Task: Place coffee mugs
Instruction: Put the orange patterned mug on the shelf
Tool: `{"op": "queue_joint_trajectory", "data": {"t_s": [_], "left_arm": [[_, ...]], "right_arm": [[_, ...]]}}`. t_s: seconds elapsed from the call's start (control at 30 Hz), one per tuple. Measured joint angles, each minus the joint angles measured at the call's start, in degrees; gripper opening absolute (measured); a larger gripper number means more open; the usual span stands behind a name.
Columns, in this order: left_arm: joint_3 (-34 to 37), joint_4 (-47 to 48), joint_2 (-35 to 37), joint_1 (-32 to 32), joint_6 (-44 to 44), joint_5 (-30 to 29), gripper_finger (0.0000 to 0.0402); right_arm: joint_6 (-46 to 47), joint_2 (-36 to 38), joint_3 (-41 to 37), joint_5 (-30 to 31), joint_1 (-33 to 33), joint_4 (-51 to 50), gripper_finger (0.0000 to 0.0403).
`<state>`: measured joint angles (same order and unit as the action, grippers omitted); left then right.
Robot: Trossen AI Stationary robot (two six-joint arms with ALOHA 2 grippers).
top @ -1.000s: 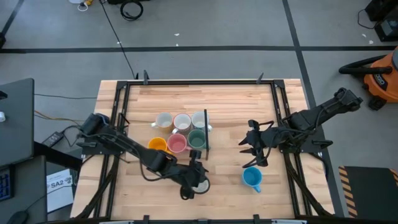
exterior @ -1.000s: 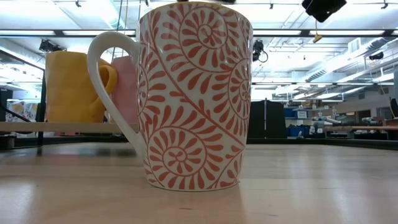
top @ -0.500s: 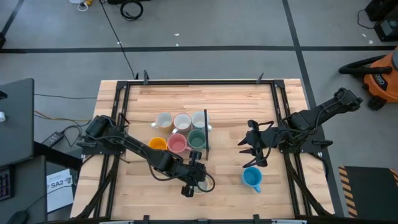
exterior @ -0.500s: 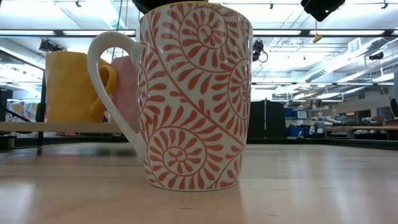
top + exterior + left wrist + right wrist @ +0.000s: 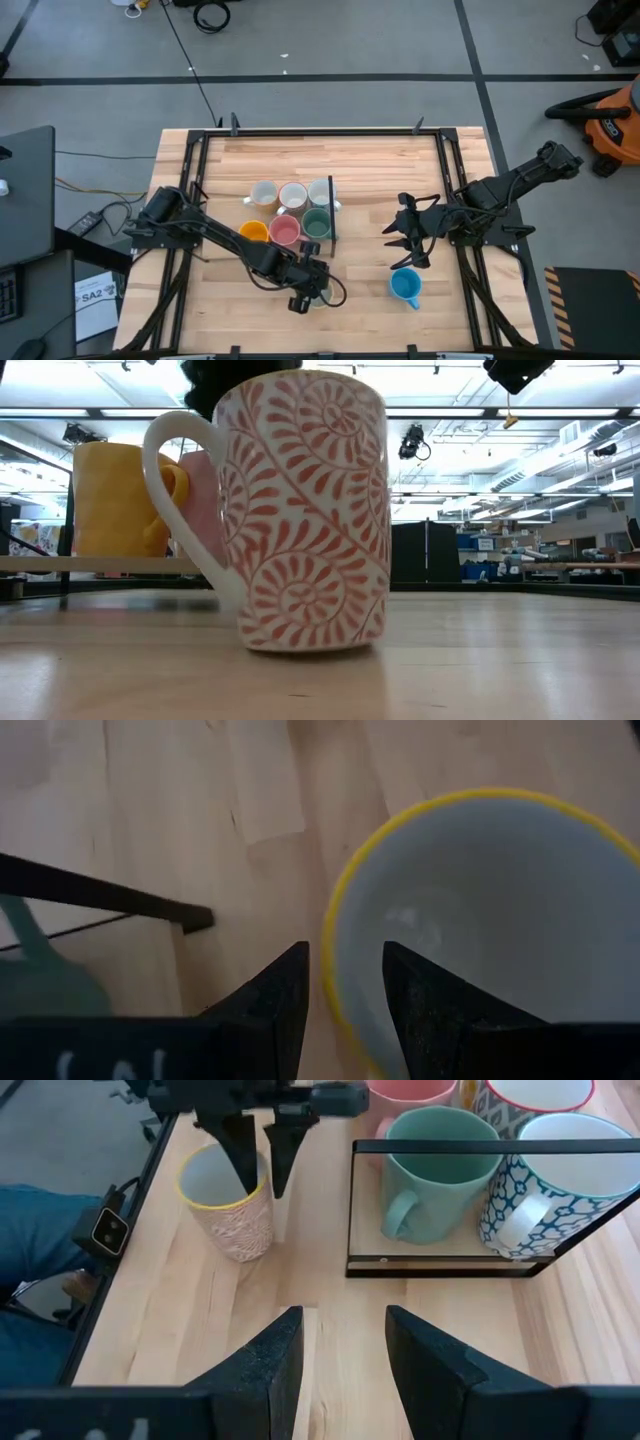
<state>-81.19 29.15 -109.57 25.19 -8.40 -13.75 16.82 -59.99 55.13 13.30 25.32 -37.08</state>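
Even, bright overhead light from ceiling strip lamps (image 5: 470,412) leaves only soft shadows on the pale wooden desk (image 5: 370,170). The white mug with orange spiral pattern (image 5: 300,510) looks slightly motion-blurred; the left wrist view is soft throughout.

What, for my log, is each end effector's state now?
Left end effector: part open, at patterned mug rim.
Right end effector: open, empty.

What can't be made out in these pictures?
- Patterned mug: in the high view the left gripper covers it almost entirely.
- Whether that mug's base is flat on the table: it looks tilted in the low view, but the underside is hidden.
- Blue mug: seen only in the high view, too small to tell any fine markings.
- Rack mugs: the right wrist view's edge cuts off the far ones.
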Motion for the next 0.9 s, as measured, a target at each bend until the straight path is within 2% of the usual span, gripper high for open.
{"op": "queue_joint_trajectory", "data": {"t_s": [0.5, 0.9], "left_arm": [[0.07, -1.73, -0.27, 0.00, -2.97, 0.05, 0.0130], [0.04, -1.55, -0.27, 0.00, -3.13, 0.31, 0.0040]], "right_arm": [[-0.26, -0.02, 0.00, 0.02, 0.00, 0.44, 0.0149], [-0.44, -0.02, 0.00, 0.04, 0.00, 0.46, 0.0149]]}}
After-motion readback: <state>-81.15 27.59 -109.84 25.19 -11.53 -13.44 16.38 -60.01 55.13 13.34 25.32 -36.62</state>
